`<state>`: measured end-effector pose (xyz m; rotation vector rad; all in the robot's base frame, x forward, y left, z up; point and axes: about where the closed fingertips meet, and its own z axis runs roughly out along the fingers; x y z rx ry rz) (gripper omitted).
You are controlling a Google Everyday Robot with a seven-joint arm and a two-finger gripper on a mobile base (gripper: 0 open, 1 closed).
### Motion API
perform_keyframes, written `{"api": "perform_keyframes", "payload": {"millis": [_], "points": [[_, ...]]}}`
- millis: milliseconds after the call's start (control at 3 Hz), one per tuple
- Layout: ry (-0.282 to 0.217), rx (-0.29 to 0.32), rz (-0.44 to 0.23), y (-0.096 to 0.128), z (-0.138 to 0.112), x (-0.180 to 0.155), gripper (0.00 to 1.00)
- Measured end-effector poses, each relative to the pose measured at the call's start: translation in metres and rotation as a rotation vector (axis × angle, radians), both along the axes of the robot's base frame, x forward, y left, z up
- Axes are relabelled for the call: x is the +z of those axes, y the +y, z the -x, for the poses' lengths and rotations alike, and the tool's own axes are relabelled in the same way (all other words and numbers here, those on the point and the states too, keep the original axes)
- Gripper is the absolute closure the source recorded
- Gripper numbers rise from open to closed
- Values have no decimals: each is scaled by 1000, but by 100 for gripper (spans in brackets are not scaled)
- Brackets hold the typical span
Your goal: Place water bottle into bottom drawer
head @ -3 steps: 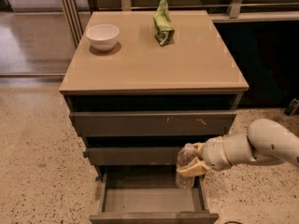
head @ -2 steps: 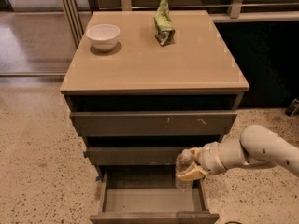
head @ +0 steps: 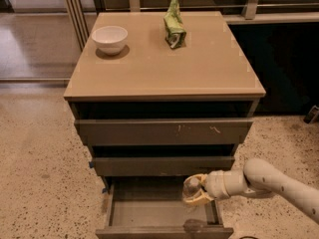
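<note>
The water bottle [head: 191, 185], clear plastic, is held in my gripper [head: 196, 192], whose yellowish fingers are closed around it. It hangs over the right side of the open bottom drawer [head: 149, 231], the lowest and narrowest one, pulled out with its grey floor showing. The bottle sits just below the middle drawer's front and above the drawer floor. I cannot tell whether it touches the floor. My white arm [head: 279, 183] reaches in from the right.
A white bowl [head: 109, 38] and a green-and-white snack bag [head: 174, 24] stand on the tan cabinet top [head: 164, 68]. The scratched top drawer [head: 164, 131] and the middle drawer [head: 164, 166] are slightly pulled out. Speckled floor lies on both sides.
My gripper has moved down and a little left with the bottle, lower into the open bottom drawer. The drawers, bowl and bag have not moved.
</note>
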<state>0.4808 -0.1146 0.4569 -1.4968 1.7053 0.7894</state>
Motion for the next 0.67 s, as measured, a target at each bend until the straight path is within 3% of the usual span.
{"api": "perform_keyframes", "payload": {"millis": [333,667], "points": [[51,8,-60,14,15,-48,100],[50,9,-61,14,15,-51,100]]}}
